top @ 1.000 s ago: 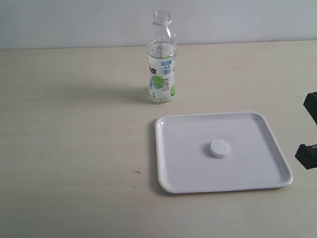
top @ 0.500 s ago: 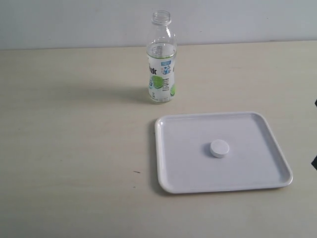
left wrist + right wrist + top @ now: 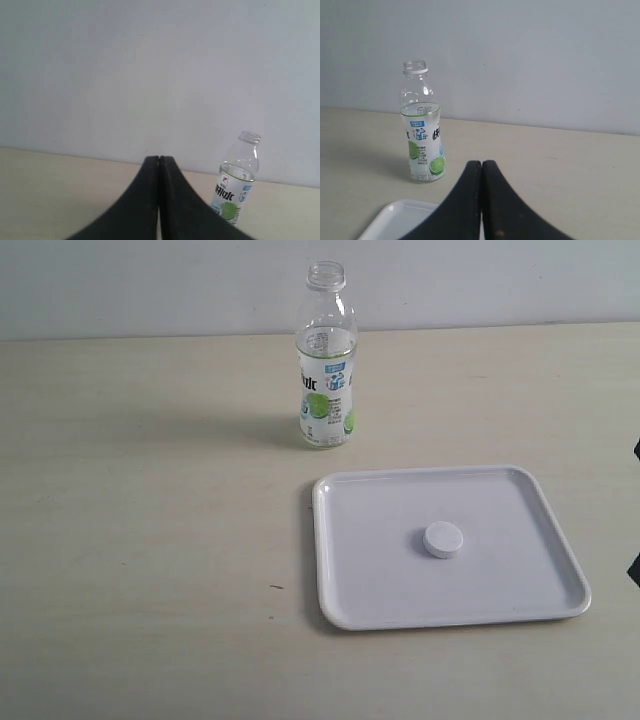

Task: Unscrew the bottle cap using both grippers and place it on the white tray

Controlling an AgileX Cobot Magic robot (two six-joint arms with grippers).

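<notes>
This looks like a robot test bench in a lab, not a home or a shop. A wide, pale beige table (image 3: 150,540) with a plain matte top runs back to a blank, light grey wall (image 3: 150,285). Set out on it like test props are a clear drink bottle (image 3: 326,360) and a white tray (image 3: 540,530) holding a small cap (image 3: 443,539). Each wrist camera looks out past a black robot claw, the left gripper (image 3: 159,159) and the right gripper (image 3: 481,163), each with its fingers pressed together.
</notes>
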